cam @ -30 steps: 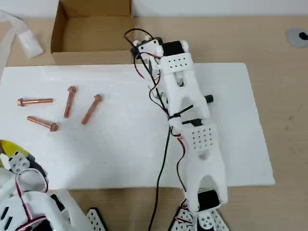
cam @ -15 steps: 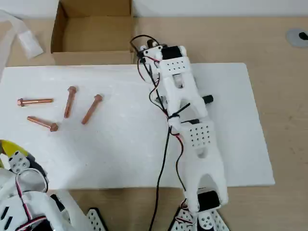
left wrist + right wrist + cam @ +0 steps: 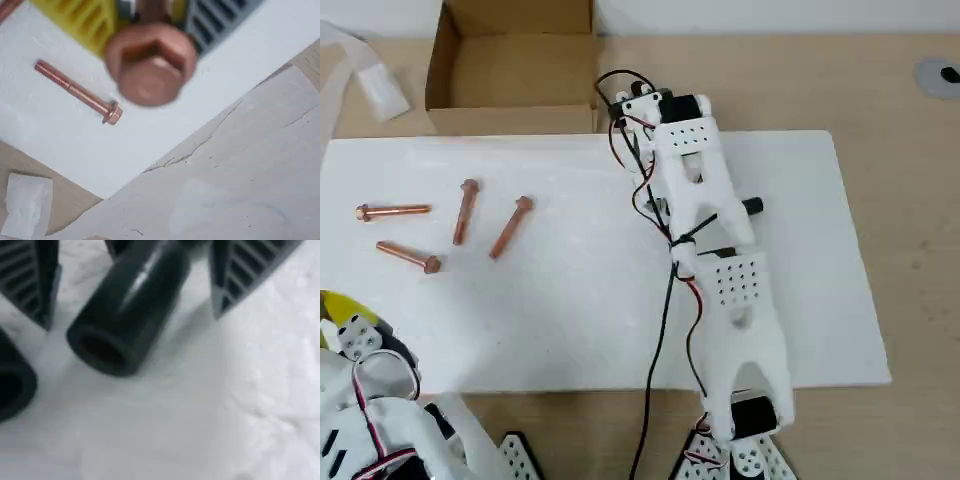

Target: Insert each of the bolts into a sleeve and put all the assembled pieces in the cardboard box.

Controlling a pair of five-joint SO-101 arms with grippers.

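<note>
Right arm (image 3: 705,220): stretched far across white foam mat (image 3: 560,310), wrist beside open cardboard box (image 3: 510,118).
Right gripper (image 3: 135,285): fingers apart, astride black plastic sleeve (image 3: 125,310) on mat.
Left gripper (image 3: 155,27): near left, clamped on copper hex bolt (image 3: 150,65).

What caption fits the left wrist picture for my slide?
The left gripper holds a copper bolt, head toward the camera, near a loose bolt on the white mat.

Light brown wooden table (image 3: 910,180) under a big flat white foam sheet (image 3: 570,320). Plain white wall (image 3: 770,15) along the far edge.
</note>
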